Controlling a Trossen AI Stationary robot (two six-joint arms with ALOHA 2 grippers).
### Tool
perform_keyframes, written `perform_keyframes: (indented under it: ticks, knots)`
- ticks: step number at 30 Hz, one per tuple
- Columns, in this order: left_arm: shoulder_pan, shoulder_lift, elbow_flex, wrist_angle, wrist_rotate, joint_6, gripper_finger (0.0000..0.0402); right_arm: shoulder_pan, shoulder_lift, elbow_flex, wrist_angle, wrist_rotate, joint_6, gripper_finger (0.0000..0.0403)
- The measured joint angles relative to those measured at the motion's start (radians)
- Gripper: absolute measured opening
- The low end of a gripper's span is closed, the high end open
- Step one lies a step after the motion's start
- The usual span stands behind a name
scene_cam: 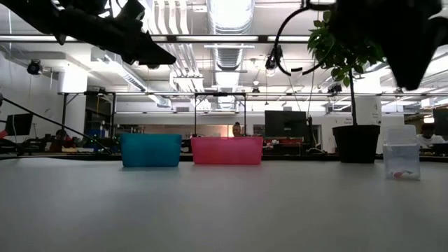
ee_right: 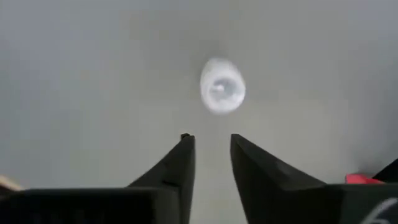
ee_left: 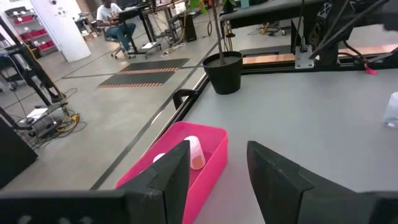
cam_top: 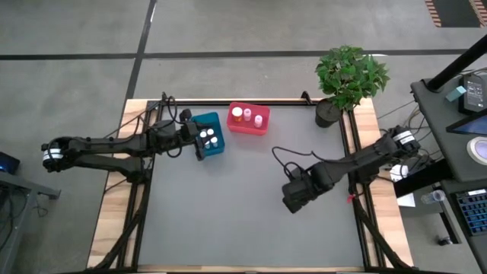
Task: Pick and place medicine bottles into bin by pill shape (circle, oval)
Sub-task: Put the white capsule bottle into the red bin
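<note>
One bottle [ee_right: 222,87] stood on the table [cam_top: 243,221] near its right edge, just under the right gripper [ee_right: 209,144], whose fingers were parted and empty. Other bottles sat in the teal bin [cam_top: 208,135] and pink bin [cam_top: 249,119] by the far edge, the left gripper [ee_left: 214,168] released above the teal one.

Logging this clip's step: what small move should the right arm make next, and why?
Probably lower the right pincer over the bottle and close: its open fingers hang above that lone upright bottle on the mat, while the left pincer waits over the teal bin.
</note>
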Motion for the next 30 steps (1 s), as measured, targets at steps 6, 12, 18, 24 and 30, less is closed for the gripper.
perform_keyframes:
  ticks: [6, 12, 18, 24, 30]
  knots:
    - [0.0, -0.002, -0.003, -0.002, -0.003, 0.001, 0.0141, -0.056, 0.021, -0.012, 0.003, 0.008, -0.024, 0.0174]
    - [0.0, -0.003, -0.005, -0.001, -0.01, 0.019, 0.0141, -0.067, 0.067, -0.029, 0.031, 0.0, -0.078, 0.026]
    - [0.0, -0.003, -0.005, -0.002, -0.027, 0.022, 0.0141, -0.067, 0.123, -0.055, 0.065, -0.001, -0.101, 0.029]
    - [0.0, -0.004, -0.006, -0.003, -0.027, 0.024, 0.0141, -0.067, 0.171, -0.094, 0.094, -0.003, -0.133, 0.0257]
    - [0.0, -0.004, -0.006, -0.002, -0.027, 0.024, 0.0141, -0.067, 0.17, -0.096, 0.108, -0.013, -0.148, 0.0183]
